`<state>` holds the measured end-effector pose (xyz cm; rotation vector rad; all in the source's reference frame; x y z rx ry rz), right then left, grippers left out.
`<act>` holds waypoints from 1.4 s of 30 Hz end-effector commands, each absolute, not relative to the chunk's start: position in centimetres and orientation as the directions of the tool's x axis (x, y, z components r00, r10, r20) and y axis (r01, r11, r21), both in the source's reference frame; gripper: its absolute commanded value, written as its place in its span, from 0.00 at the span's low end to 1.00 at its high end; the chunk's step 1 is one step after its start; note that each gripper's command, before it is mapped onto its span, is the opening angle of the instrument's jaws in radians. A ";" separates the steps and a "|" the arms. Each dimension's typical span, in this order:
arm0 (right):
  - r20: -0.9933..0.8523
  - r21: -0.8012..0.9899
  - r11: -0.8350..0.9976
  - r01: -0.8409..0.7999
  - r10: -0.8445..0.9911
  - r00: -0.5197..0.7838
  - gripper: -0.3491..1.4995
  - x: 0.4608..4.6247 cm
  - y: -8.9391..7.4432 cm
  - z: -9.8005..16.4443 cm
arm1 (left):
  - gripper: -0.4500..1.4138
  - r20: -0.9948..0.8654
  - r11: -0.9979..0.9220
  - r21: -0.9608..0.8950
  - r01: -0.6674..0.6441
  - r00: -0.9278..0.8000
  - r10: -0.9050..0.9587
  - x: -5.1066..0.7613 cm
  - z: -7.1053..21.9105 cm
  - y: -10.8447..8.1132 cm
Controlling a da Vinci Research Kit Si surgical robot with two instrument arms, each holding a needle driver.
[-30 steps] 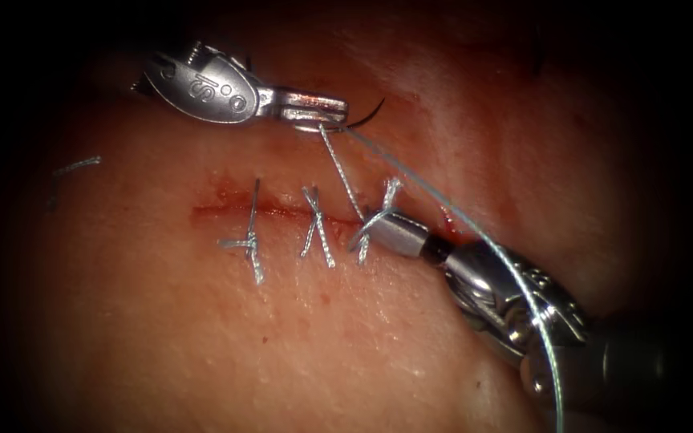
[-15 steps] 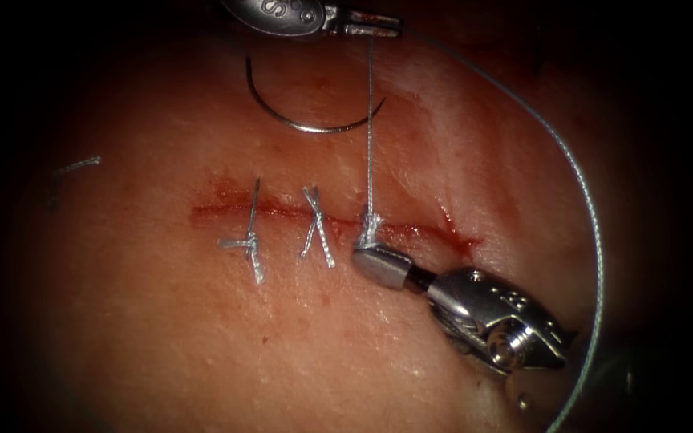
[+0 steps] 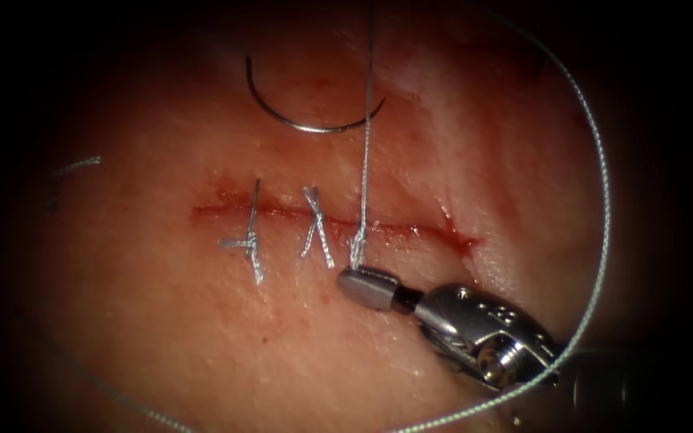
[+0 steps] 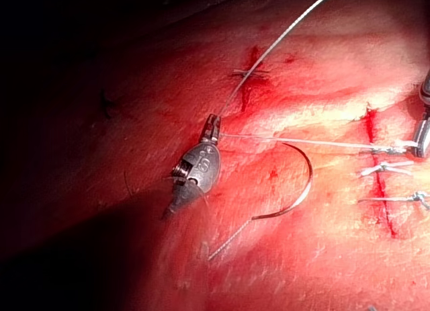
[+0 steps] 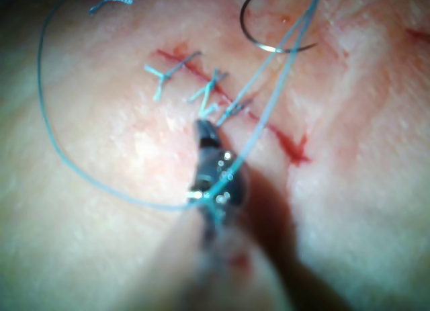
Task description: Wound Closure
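Needle (image 3: 306, 120) free on tissue (image 3: 202, 337), curve opening upward; both tools' jaws clamp thread (image 3: 366, 120).

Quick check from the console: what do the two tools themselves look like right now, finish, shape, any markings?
The right arm's tool is polished silver metal: short blunt jaws on a thin dark neck, then a rounded wrist housing with small round holes and a pin. The left arm's tool is grey metal: a teardrop-shaped wrist body stamped with what looks like an S, tapering to short slim jaws, with a dark shaft behind it.

1 stray thread scrap (image 3: 76, 166) lies at left.
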<state>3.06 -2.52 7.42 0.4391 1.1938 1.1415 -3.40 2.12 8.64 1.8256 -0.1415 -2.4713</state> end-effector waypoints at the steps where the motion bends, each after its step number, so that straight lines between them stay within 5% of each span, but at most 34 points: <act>1: -0.499 0.785 0.421 -0.455 0.864 -0.062 0.00 3.13 -2.6 7.5 | 0.00 -0.941 -0.992 0.123 0.005 -0.316 -0.118 -3.52 8.8 2.1; 42: -0.548 0.765 0.524 -0.375 0.835 0.051 0.00 3.23 -3.0 7.4 | 0.00 -0.875 -0.965 0.255 -0.060 -0.440 -0.204 -3.65 9.1 2.4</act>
